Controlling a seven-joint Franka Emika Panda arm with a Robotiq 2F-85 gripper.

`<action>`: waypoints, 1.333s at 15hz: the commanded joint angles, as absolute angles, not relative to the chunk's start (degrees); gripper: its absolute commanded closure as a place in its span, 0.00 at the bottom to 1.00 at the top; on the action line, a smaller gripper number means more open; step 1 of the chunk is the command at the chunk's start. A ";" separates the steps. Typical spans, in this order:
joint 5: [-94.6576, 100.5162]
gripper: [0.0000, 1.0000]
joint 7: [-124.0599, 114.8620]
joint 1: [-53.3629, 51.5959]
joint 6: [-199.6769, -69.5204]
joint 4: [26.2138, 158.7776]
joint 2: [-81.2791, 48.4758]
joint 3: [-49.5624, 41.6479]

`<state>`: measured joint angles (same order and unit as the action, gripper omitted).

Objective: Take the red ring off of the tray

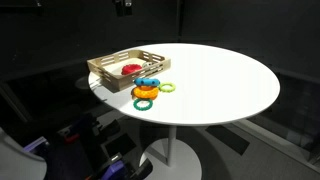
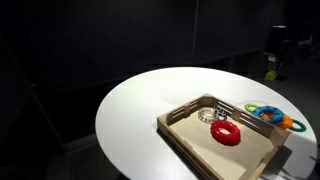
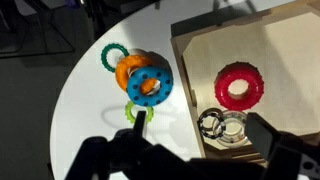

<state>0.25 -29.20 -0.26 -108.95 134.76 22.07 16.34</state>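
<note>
Hovering with fingers apart and empty, the pincer sits over the near edge of the tray. Just ahead lies the red ring, flat inside the tray. Closer still, the small clear and black rings could be snagged or clamped by mistake on descent.

Looks like a lab or test room to me, not anyone's home: a round white table under a spotlight, with dark walls behind it. The wooden tray on it sits like a test prop, and dim cluttered gear lies below the table's edge.
</note>
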 commanded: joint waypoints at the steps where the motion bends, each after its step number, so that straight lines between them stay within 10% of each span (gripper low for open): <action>1: 0.75 0.00 -29.62 -1.64 -108.84 134.65 21.91 15.08; 20: -7.42 0.00 -12.63 -7.78 -123.17 132.26 4.69 11.68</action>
